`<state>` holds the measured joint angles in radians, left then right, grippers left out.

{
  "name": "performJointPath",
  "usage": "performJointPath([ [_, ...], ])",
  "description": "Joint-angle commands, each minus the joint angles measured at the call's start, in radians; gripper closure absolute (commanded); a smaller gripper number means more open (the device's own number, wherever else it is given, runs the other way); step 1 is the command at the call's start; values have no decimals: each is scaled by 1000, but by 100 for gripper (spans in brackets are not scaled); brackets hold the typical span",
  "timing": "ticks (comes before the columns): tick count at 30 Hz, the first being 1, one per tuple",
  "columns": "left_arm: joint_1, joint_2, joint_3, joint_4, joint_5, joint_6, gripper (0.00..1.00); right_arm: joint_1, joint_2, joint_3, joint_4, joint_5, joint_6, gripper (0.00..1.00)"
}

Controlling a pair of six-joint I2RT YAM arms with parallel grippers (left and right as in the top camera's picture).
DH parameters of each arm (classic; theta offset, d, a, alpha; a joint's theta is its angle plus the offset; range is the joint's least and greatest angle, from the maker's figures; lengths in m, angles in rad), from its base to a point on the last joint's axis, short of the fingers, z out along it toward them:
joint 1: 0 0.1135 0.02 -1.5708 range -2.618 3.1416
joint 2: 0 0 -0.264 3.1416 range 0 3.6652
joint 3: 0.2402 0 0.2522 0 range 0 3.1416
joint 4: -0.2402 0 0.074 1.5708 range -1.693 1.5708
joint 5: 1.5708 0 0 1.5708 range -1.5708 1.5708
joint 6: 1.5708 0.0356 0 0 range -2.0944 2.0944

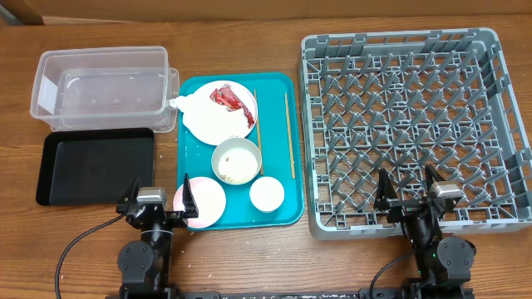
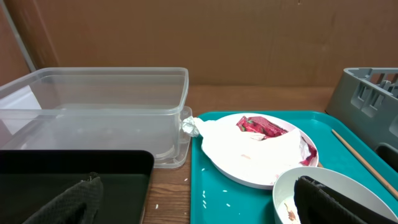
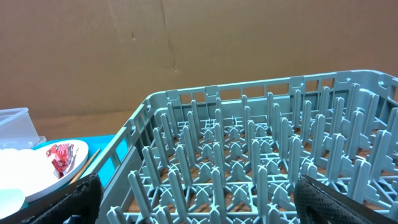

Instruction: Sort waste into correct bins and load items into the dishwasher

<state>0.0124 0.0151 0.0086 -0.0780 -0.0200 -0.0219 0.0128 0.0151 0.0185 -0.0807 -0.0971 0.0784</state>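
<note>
While both hold nothing, left gripper (image 1: 158, 198) spread wide by round pale-pink plate (image 1: 208, 205), right gripper (image 1: 407, 193) same at grey plastic dish rack (image 1: 416, 108)

Left tool (image 1: 160, 198) and right tool (image 1: 409, 187) (both raised) spread wide.

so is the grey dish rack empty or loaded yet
Empty. The grey dish rack shows only bare pegs from overhead and the right wrist; the bowl and cup sit on the teal tray.
</note>
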Motion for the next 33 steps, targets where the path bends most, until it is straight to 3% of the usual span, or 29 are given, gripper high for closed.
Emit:
performJointPath([
  [1,-6,-10,-4,3,-6,19,0,-6,-7,-10,5,2,3,0],
  [33,-6,-10,-4,26,6,15,0,-6,-7,-10,5,2,3,0],
])
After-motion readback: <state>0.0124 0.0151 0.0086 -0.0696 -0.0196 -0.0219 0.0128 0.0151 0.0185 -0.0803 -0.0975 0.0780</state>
